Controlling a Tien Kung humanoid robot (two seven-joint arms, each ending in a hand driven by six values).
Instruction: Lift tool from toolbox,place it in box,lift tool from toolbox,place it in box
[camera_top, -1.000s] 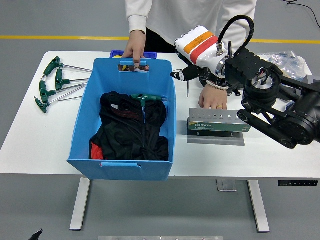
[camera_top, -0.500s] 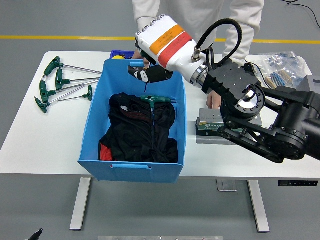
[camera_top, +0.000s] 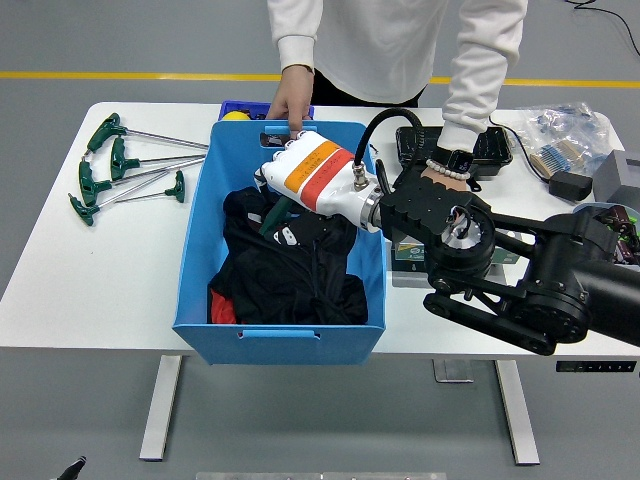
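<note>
Right hand (camera_top: 300, 190) now lower, down inside blue box (camera_top: 280, 325).

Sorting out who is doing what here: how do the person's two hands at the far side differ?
One hand grips the far rim of the blue bin, at its handle slot; the other hand, wearing a bead bracelet and a watch, reaches down behind the robot's right arm, toward the grey tool holder, mostly hidden. The first is bare-wristed and plainly visible. Both come from white sleeves.
</note>
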